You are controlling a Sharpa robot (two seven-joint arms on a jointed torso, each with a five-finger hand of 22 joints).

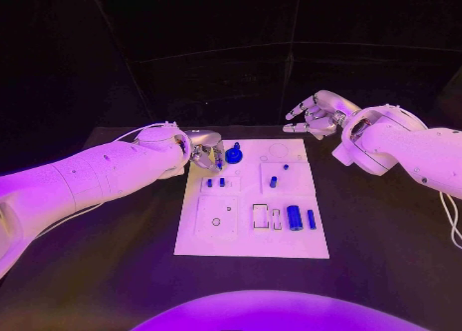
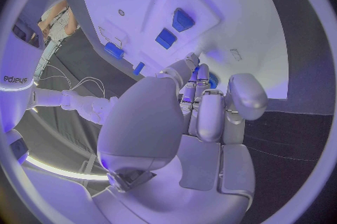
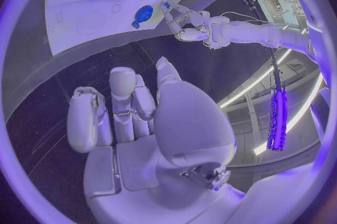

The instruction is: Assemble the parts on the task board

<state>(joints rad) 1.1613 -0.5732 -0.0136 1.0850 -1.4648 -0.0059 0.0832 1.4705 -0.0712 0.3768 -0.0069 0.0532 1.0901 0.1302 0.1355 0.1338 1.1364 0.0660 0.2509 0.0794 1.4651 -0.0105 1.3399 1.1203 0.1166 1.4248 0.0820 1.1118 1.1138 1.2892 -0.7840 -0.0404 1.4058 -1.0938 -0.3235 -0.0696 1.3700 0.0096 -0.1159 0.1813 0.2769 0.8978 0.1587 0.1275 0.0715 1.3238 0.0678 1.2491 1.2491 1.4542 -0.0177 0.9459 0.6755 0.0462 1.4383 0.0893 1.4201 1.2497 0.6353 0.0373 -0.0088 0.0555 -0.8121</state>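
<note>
Head view showed the left hand at the task board's far left corner, fingers curled about a small blue peg; whether it truly gripped it I could not tell. The right hand hovered beyond the far right corner, fingers spread, holding nothing. Handling that peg seemed the step underway; next it needed a careful downward press.

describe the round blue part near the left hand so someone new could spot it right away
Start at the white task board in the middle of the black table and go to its far corner on the robot's left, where the left hand is. The round blue part sits right at those fingers. It is a wide disc, unlike the slim blue pegs and cylinders elsewhere.
</note>
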